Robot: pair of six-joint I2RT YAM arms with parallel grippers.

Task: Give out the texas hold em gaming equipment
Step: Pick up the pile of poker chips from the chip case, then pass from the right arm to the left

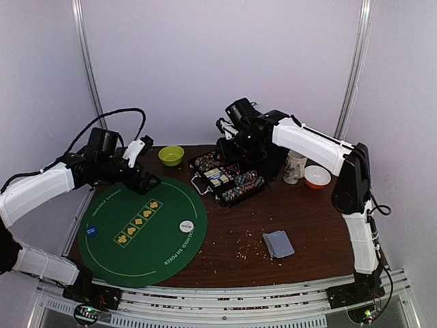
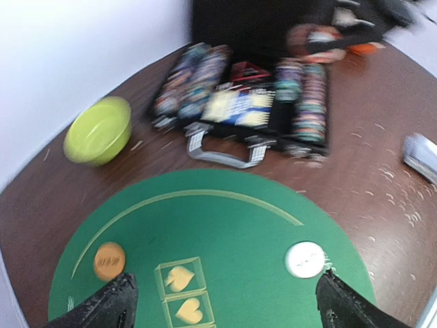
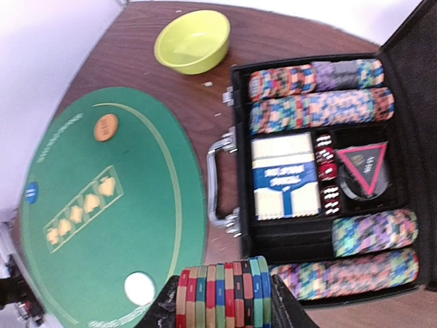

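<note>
- Clamped on a row of chips (image 3: 222, 290), my right gripper (image 3: 224, 313) pinches the stack edge-on between both fingers, over the open black case (image 3: 235, 89).
- My left gripper (image 2: 222, 304) has its jaws spread wide and holds nothing. It hovers over the green mat (image 2: 225, 219).
- More chips lie in rows along both long sides of the case, with a blue-and-white deck box (image 3: 285, 176) between them.
- I see the white dealer disc (image 1: 186, 225) flat on the mat, near its right edge.
- An orange disc (image 2: 108, 260) and a blue disc (image 1: 91, 230) lie on the mat's left part.
- The grey-blue cards (image 1: 278, 243) sit stacked on the bare wooden table (image 1: 307, 225), right of the mat and well apart from the case.
- A lime bowl (image 1: 171, 156) stands behind the mat, left of the case, and a white mug (image 1: 295, 167) stands to the case's right.
</note>
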